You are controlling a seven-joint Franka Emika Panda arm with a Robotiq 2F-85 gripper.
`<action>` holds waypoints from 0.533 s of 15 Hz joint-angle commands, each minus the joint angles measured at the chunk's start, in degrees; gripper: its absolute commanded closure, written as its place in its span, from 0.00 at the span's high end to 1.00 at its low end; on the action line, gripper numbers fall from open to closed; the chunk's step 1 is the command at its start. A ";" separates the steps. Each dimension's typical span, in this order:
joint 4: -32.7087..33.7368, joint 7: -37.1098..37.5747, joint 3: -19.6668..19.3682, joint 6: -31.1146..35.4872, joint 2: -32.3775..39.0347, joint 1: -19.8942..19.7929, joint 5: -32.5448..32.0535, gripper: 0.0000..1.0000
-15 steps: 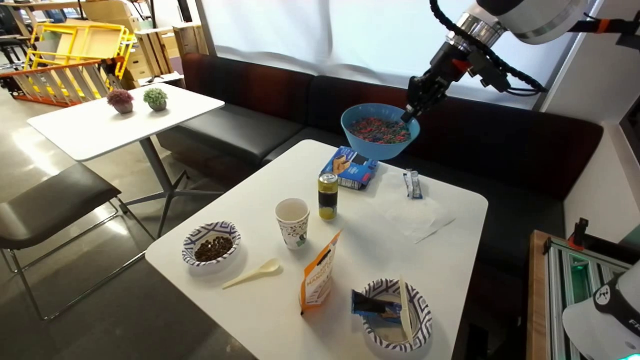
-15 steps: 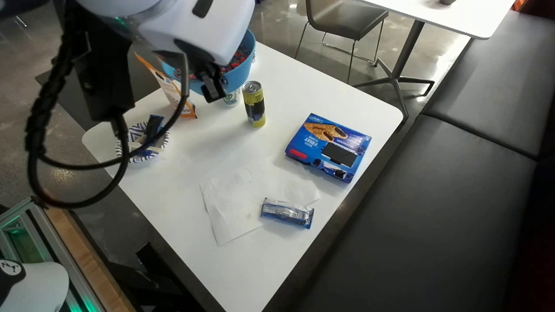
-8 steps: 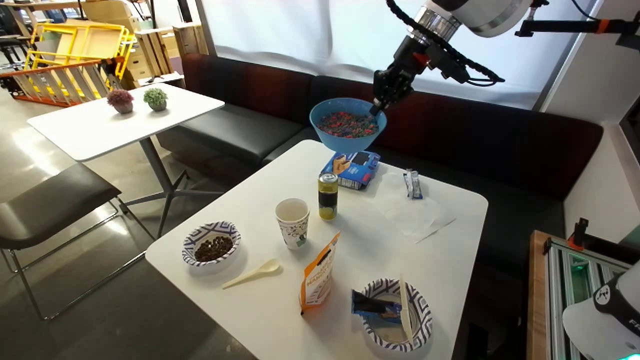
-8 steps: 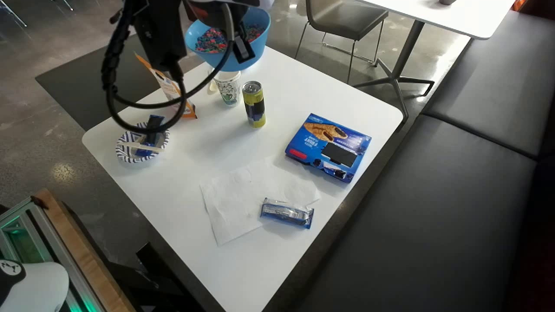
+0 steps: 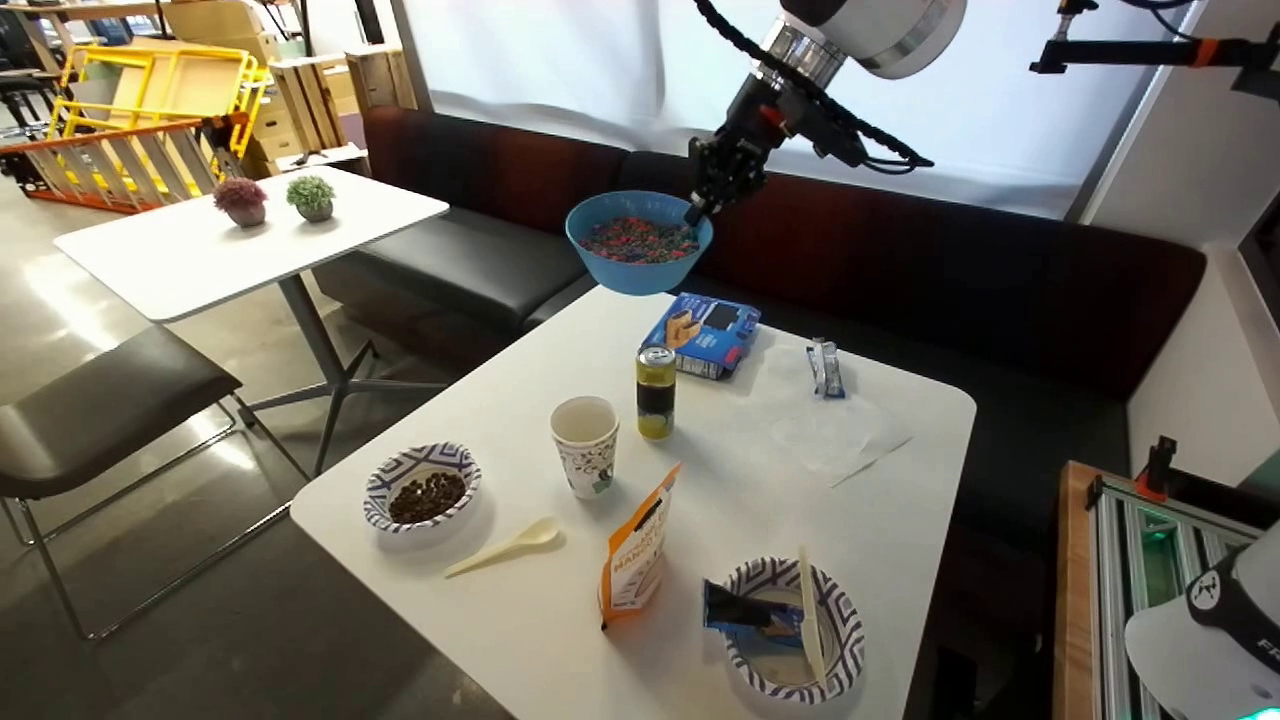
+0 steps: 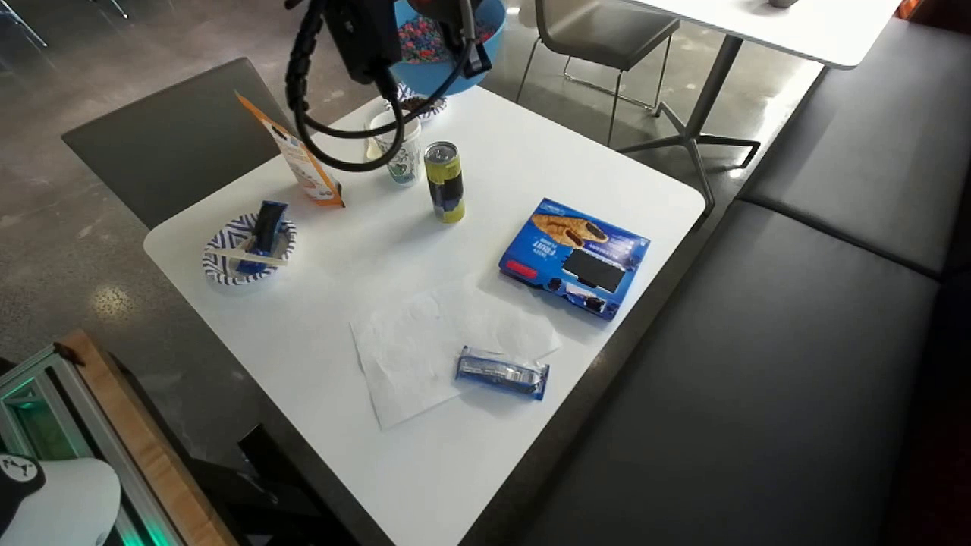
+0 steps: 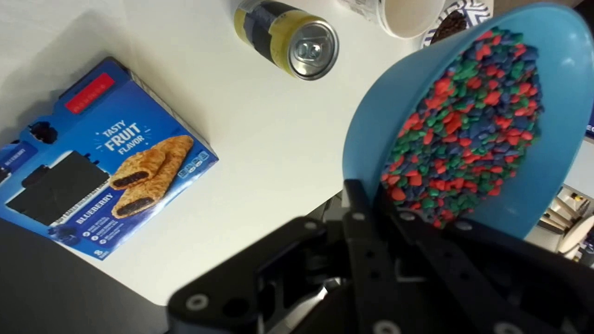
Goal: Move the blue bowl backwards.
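At the left corner of a white bench (image 5: 500, 420), in an exterior view, sat the first of two patterned bowls (image 5: 376, 500), holding small brown pieces (image 5: 427, 498). Beside it lay one pale spoon (image 5: 505, 548), then stood one printed paper cup (image 5: 585, 450). The blue bowl (image 5: 632, 277) was up in the air, higher than the bench and roughly level: round, plain light blue, slightly glossy, wider at the rim than at the base, and partly filled with red, green and dark blue bits (image 5: 640, 241). One orange-and-white pouch (image 5: 636, 565) and one yellow-and-black can (image 5: 656, 393) stood on the bench. One black claw (image 5: 696, 213) pinched the right side of the bowl's rim. Farther right came one blue pastry box (image 5: 710, 335), then the second patterned bowl (image 5: 848, 625), with one dark blue packet (image 5: 755, 612) overlapping its rim and one pale utensil (image 5: 812, 622) across it. Last lay one blue-and-silver wrapper (image 5: 826, 368) and white paper (image 5: 830, 435), its number of sheets unclear.
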 commanded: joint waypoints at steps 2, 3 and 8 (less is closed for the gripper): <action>1.18 0.31 1.45 -0.17 0.95 -1.31 0.42 0.05; 1.35 0.37 1.47 -0.24 1.09 -1.35 0.46 0.05; 1.47 0.41 1.43 -0.74 1.10 -1.51 0.52 0.01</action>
